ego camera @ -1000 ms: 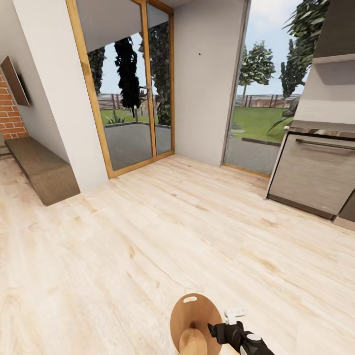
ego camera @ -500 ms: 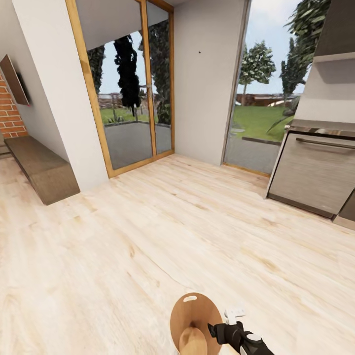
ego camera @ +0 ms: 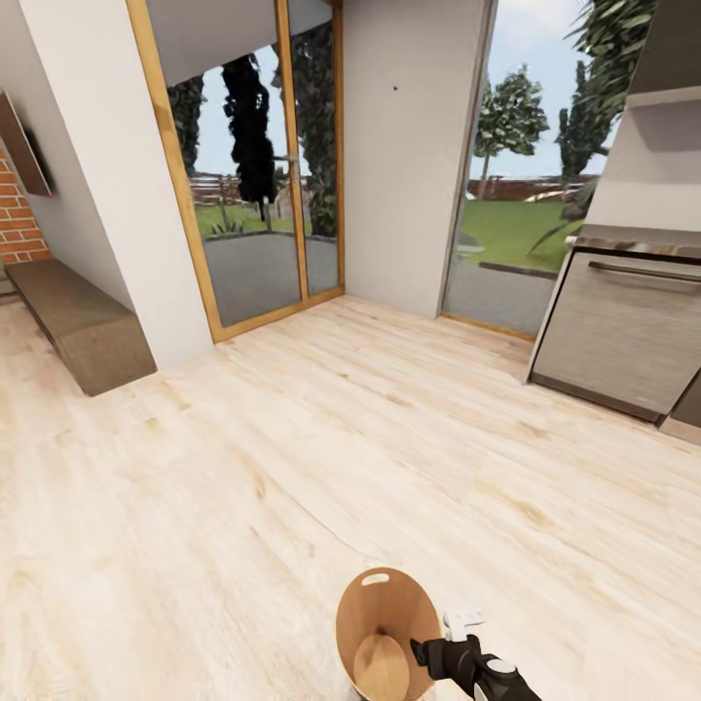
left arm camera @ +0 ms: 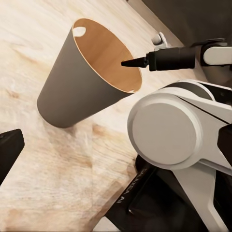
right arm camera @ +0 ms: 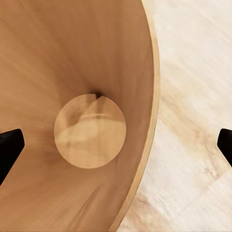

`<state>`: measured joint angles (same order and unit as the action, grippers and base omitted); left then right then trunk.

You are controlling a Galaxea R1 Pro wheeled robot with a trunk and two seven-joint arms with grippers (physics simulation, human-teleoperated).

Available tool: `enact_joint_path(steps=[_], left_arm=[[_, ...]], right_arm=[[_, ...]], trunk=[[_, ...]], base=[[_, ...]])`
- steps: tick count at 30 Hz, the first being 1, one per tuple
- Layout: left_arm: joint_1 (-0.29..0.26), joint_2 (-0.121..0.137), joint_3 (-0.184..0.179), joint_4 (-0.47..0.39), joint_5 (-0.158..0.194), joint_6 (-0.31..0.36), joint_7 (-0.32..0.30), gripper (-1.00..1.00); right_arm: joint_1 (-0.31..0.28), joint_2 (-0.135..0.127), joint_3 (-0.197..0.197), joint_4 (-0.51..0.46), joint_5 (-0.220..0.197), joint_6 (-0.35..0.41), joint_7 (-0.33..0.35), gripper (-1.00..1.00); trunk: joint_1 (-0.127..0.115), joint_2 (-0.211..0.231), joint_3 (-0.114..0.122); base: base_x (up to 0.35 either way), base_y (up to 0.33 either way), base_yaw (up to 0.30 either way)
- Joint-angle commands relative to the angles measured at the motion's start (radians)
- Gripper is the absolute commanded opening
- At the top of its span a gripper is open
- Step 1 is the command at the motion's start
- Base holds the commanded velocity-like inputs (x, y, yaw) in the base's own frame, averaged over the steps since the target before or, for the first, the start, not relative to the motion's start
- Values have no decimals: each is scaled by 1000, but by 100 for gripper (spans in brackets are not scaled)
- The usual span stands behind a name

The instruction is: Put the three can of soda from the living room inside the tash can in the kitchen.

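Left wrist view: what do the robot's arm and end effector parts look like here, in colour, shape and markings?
The right end effector tapers to a black pointed finger on a black cylindrical body, with a white and grey wrist section behind. A large rounded white joint housing has a grey disc face. Below it, dark casing carries pale lettering, too small to read.

Right gripper (left arm camera: 126, 63) pinches tash can (left arm camera: 72, 87) rim

The tash can (ego camera: 385, 623) base is cut off by the frame edge
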<state>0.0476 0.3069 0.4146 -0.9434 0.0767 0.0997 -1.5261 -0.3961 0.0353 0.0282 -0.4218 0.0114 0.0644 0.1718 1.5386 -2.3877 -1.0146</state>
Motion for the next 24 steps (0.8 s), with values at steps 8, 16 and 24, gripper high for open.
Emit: enact_joint_path(steps=[8,16,24], left_arm=[[0,0,0,0,0,0,0,100],[0,0,1,0,0,0,0,100],[0,0,1,0,0,0,0,100]], right_arm=[[0,0,1,0,0,0,0,100],[0,0,1,0,-1,0,0,100],[0,0,0,0,-1,0,0,100]], trunk=[[19,-35,-28],[19,-35,-31],[19,-35,-32]], base=[[0,0,0],[0,0,0],[0,0,0]])
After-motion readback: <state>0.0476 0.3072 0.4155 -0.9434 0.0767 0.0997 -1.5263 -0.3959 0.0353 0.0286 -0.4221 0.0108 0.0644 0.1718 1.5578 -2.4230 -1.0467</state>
